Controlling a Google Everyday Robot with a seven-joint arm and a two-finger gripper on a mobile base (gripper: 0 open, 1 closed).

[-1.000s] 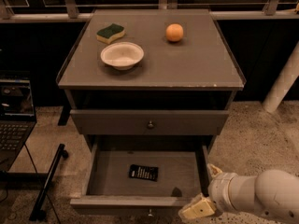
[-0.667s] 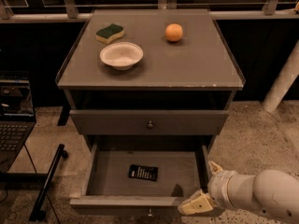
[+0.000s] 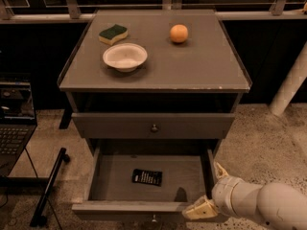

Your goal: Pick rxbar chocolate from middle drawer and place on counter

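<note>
There were one sponge (image 3: 113,33), one bowl (image 3: 124,56), one orange (image 3: 179,33), one bar (image 3: 147,177), two drawers (shut drawer (image 3: 115,125) above open drawer (image 3: 112,178)) and one gripper (image 3: 209,189), low beneath the counter's (image 3: 192,71) front right corner.

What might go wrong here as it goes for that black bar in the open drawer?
The gripper, fingers apart, hangs at the front right corner of the open drawer, so it might knock the wall reaching in. The rxbar chocolate lies flat and may slide rather than lift. On the counter, the bowl and orange are out of its way.
</note>
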